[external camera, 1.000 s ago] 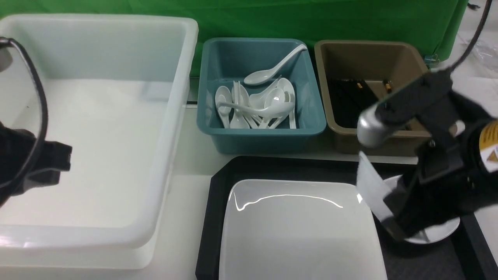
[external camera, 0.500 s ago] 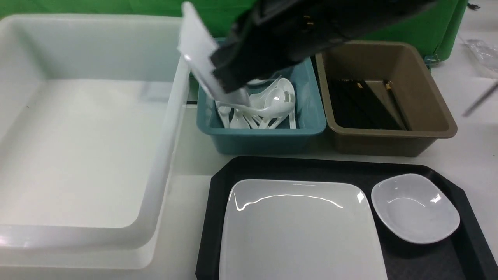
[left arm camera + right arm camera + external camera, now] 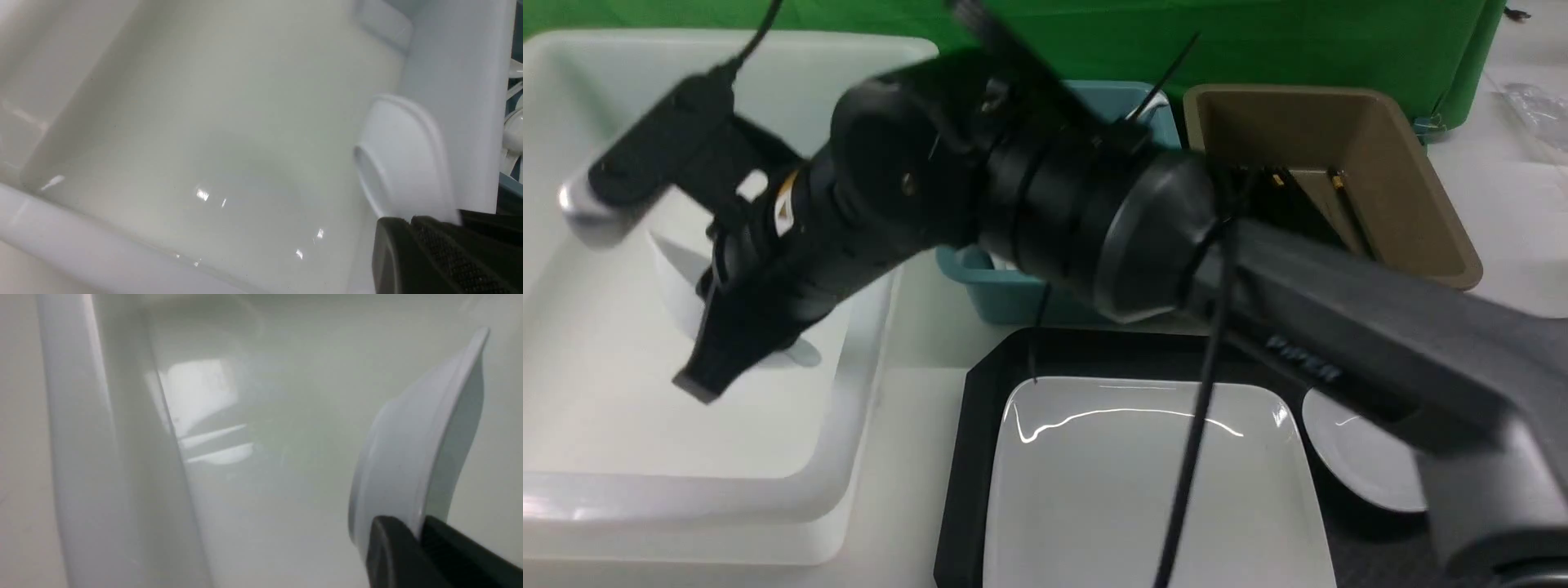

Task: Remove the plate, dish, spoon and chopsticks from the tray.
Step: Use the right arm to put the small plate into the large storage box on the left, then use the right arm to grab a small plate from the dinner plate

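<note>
While right tool [image 3: 709,369] pinches small dish [image 3: 408,449] by rim, edge-up above white tub [image 3: 874,343] floor: release here likely drops it, clatter or chip risk. Thin rim hold may slip. Left tool not seen. Plate [image 3: 1143,490] on tray [image 3: 970,457].

Your large white rectangular plastic tub [image 3: 727,498] fills the 9 o'clock side of the white desk [image 3: 911,441]. Toward 12 o'clock you see a teal plastic bin [image 3: 980,286], mostly hidden, and just beside it, at 2 o'clock, a brown plastic bin [image 3: 1405,188]. Behind all three hangs a green cloth backdrop [image 3: 1339,41].
</note>
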